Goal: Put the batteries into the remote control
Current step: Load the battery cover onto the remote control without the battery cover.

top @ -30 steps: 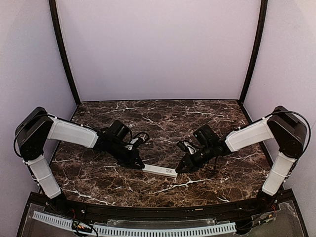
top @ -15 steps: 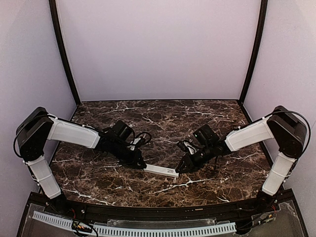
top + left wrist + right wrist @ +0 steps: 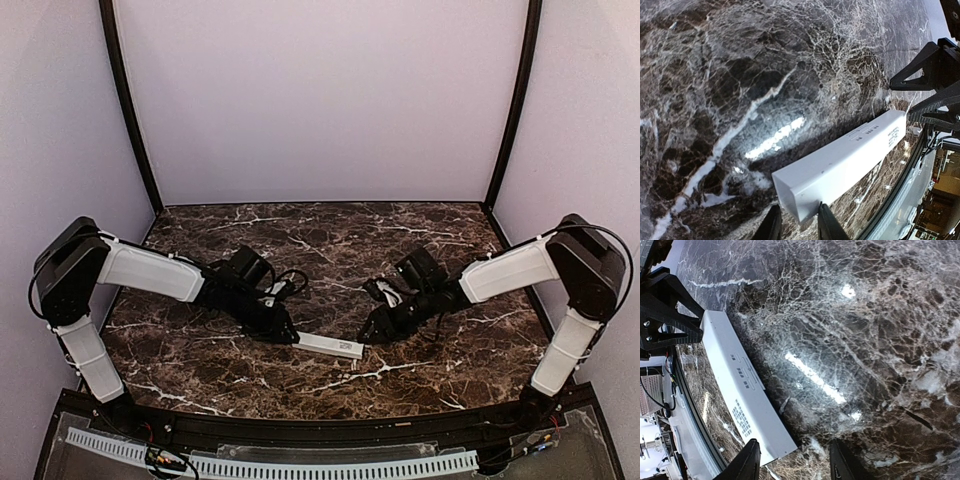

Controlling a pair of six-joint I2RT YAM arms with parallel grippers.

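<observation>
Left gripper [image 3: 798, 215] astride remote control [image 3: 850, 155]

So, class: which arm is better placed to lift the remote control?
Left, probably: the left fingers closely flank the remote control at one end, centred. The right fingers stand wider, with the other end off-centre between them.

White link shells [image 3: 148, 270], black joints [image 3: 70, 270] (black cables [image 3: 290, 282] loop at the wrists).
</observation>
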